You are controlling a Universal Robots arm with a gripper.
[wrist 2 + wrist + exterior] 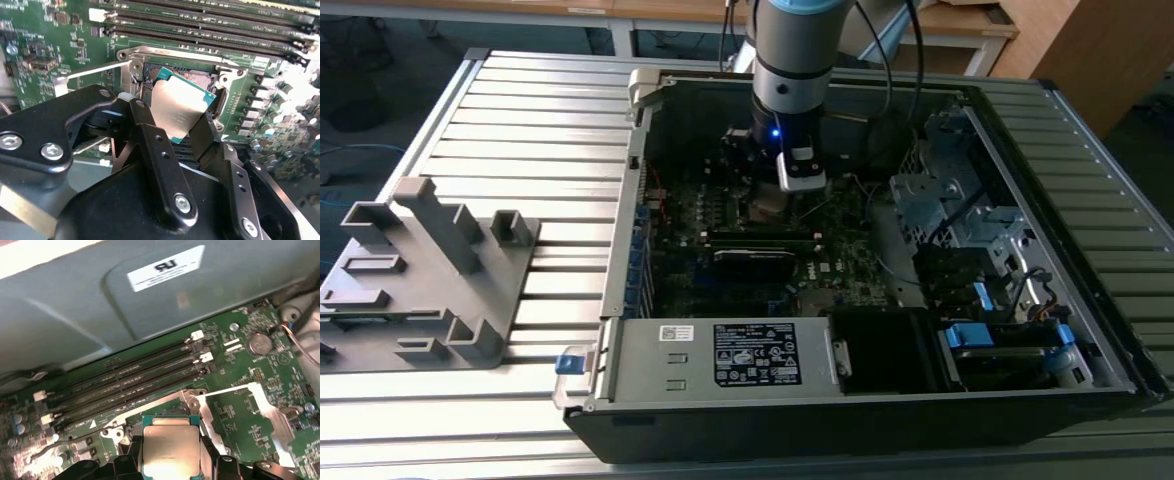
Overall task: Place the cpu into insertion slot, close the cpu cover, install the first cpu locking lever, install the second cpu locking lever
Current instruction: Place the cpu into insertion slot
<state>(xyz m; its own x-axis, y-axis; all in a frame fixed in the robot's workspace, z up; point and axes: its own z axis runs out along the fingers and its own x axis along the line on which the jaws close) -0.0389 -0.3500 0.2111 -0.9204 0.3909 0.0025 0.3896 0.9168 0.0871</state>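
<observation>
Step 1 of 4 under way. Hand [175, 120] clenched on cpu [182, 107]. The chip is tilted over the slot [200, 80] and not seated; cannot tell if a corner touches. Cover [272, 415] looks swung open beside the slot. Judged left to do: seating the cpu, closing the cover, both levers. Arm reaches into case [1067, 150].

An open computer case [854, 425] was laid on a slatted metal desk [520, 130], a labelled power supply [720, 355] mounted inside it. A grey plastic fixture [434, 270] was set apart on the exterior view's left. Long black memory slots [125, 387] and a coin cell battery [259, 343] were seen on the green motherboard [235, 415].
</observation>
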